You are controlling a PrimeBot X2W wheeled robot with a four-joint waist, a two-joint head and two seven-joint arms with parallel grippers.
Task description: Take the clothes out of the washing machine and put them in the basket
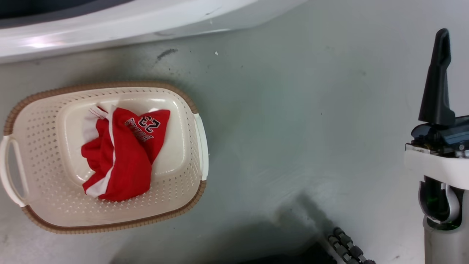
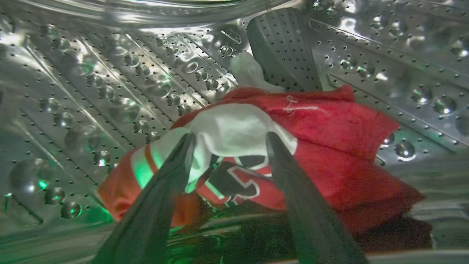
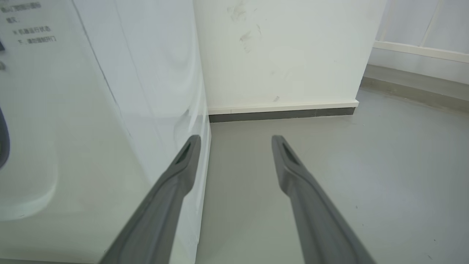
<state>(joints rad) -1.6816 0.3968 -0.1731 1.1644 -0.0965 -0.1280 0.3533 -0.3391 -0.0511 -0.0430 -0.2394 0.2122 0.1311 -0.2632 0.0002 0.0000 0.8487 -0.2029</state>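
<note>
Shiny steel drum [image 2: 91,91], many small holes, round bumps. Soft red clothes [image 2: 329,146], white fold, black print, crumpled on drum bottom. Left tool [image 2: 229,143] spread wide, tips either side of white fold. More red clothes [image 1: 124,161], "23" print, in holey cream basket [image 1: 40,139]. Right tool [image 3: 236,141] spread wide, grips nothing, above grey floor [image 3: 366,165].

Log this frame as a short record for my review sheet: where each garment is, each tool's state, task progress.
basket: cream perforated plastic basket with brown woven-look rim, on the grey floor by the white washing machine
in basket: one red garment with white stripes and black 23 print
in drum: red garment with white trim, in the perforated steel drum
left tool: open, fingers astride that garment's white fold
right tool: open, empty, above the floor
progress: one garment in, one left in drum
</note>
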